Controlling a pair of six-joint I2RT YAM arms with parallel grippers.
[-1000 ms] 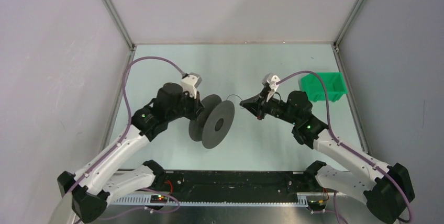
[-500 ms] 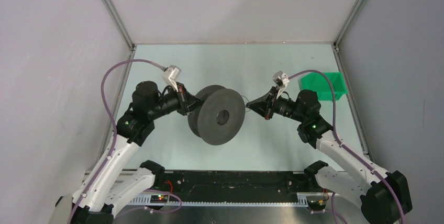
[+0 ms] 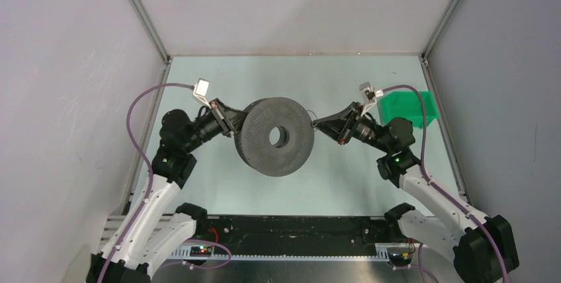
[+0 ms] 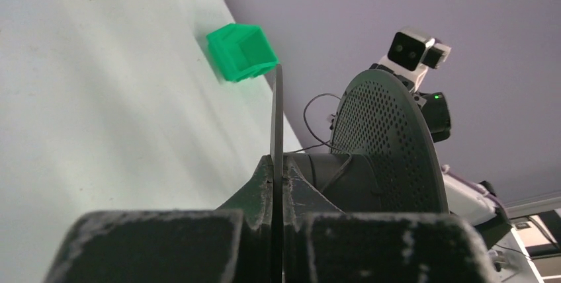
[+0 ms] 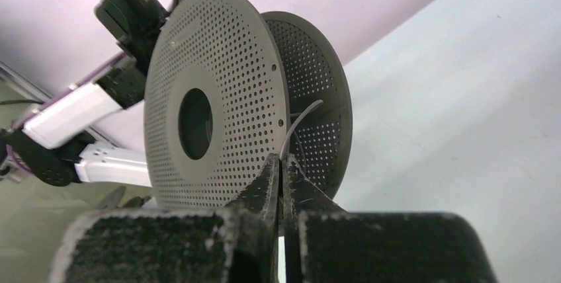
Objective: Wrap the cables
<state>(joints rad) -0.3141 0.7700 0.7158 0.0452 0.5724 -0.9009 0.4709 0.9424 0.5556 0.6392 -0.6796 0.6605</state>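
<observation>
A dark grey perforated spool (image 3: 276,136) with a centre hole hangs above the table, its flat face turned up toward the top camera. My left gripper (image 3: 233,124) is shut on the edge of one spool flange (image 4: 276,118); the other flange (image 4: 390,144) stands to its right. My right gripper (image 3: 318,124) sits just right of the spool and is shut on the thin black cable (image 5: 299,118). The cable runs from the right gripper's fingertips (image 5: 282,162) into the gap between the flanges. It also shows as a loose loop in the left wrist view (image 4: 311,111), leading to the spool's core.
A green bin (image 3: 407,108) stands at the table's right edge, behind the right arm; it also shows in the left wrist view (image 4: 241,51). Grey walls with metal frame posts close in the table on the left, back and right.
The left arm has swung the spool up and turned it, so its flat face now shows to the top camera. The right gripper has shifted slightly right and back, still holding the cable.
</observation>
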